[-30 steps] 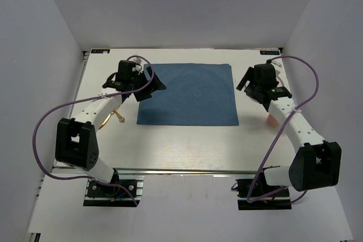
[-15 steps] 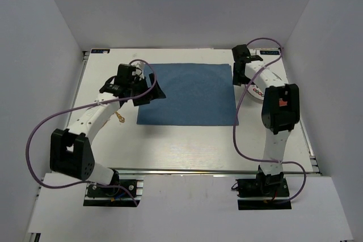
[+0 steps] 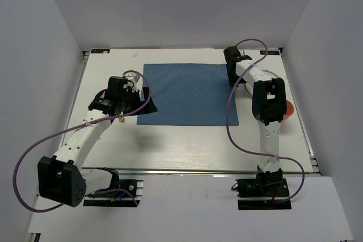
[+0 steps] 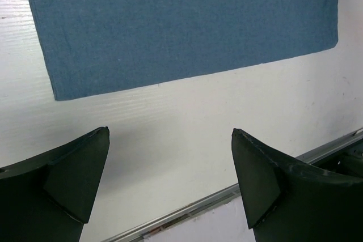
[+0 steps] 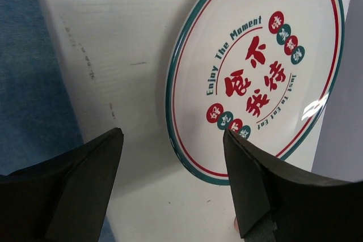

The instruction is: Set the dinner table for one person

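My left gripper (image 4: 170,134) hangs empty, jaws spread, over the dinner table (image 3: 187,140) near the blue cloth (image 4: 181,21). My right gripper (image 5: 173,135), also released, hovers at the plate (image 5: 255,77) edge.

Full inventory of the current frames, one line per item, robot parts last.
flat white rectangular tabletop: 1, white, fills the workspace, metal rail on near edge
rectangular blue cloth: 1, blue, flat on the tabletop, centre towards the far side
round white plate with green-and-red rim and printed lettering: 1, white, right of the cloth, beside the right end effector
small orange-red object: 1, orange-red, right side, partly hidden by the right arm; cannot identify
thin gold item: 1, gold, left of the cloth, mostly under the left arm; cannot identify
left end effector: 1, black, open, by the cloth's near-left corner
right end effector: 1, black, open, above bare tabletop between cloth and plate
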`<state>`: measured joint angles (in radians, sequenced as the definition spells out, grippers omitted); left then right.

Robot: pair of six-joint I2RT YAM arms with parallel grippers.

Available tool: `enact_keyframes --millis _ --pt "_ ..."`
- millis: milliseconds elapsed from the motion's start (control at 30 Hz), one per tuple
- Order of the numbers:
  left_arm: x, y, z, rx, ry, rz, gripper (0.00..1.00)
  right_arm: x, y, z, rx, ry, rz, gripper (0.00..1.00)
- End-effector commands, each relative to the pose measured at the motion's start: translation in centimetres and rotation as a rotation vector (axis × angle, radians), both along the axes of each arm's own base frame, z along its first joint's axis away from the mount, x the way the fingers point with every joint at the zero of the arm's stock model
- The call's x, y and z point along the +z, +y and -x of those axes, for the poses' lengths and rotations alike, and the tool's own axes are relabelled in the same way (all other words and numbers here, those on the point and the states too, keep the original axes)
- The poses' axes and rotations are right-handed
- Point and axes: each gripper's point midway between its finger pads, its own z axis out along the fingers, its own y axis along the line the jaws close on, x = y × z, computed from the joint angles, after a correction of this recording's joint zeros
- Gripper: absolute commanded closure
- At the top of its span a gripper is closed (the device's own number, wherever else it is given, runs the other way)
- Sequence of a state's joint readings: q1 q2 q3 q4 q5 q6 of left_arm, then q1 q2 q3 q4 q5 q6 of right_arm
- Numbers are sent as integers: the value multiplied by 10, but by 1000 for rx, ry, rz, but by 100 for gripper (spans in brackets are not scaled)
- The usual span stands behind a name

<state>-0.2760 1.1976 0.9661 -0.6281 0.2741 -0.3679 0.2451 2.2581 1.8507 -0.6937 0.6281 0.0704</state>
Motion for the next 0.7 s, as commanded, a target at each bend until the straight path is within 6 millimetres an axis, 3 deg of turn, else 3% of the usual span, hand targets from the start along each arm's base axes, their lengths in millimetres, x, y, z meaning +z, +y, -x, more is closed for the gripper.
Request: enact_keyframes --millis 0,233,600,667 --pt "7 -1 3 -34 -41 8 2 7 -11 -5 -18 -11 77 24" --pt "12 3 6 -17 -70 2 2 -12 -21 6 -53 30 104 40" --pt "11 0 11 -35 -72 12 2 -37 -18 18 -36 78 71 58" --pt "10 0 11 -33 -69 11 2 -41 -17 20 -28 88 58 75"
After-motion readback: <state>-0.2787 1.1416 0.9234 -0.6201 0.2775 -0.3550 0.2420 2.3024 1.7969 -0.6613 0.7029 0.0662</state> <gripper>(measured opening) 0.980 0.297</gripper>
